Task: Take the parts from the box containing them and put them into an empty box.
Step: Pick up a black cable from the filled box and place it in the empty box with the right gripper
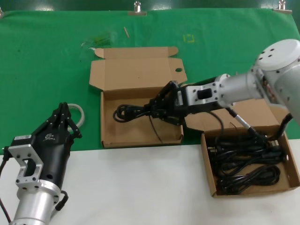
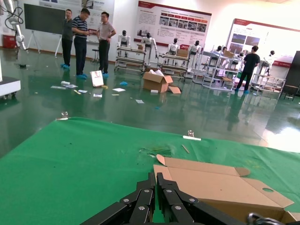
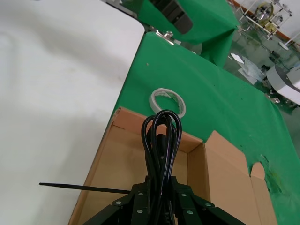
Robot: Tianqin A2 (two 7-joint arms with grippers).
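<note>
Black cord bundle (image 1: 133,111) is held clamped in the right gripper (image 1: 161,108) just above the floor of the empty box (image 1: 110,136), its long axis laid across the box's width, away from the fingers; the left gripper (image 1: 63,123), fingers together, is parked nearby

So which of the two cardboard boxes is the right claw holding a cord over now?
The middle cardboard box on the green cloth. The right claw holds one black power cord over its otherwise bare tray, while the right-hand box is full of cords.
</note>
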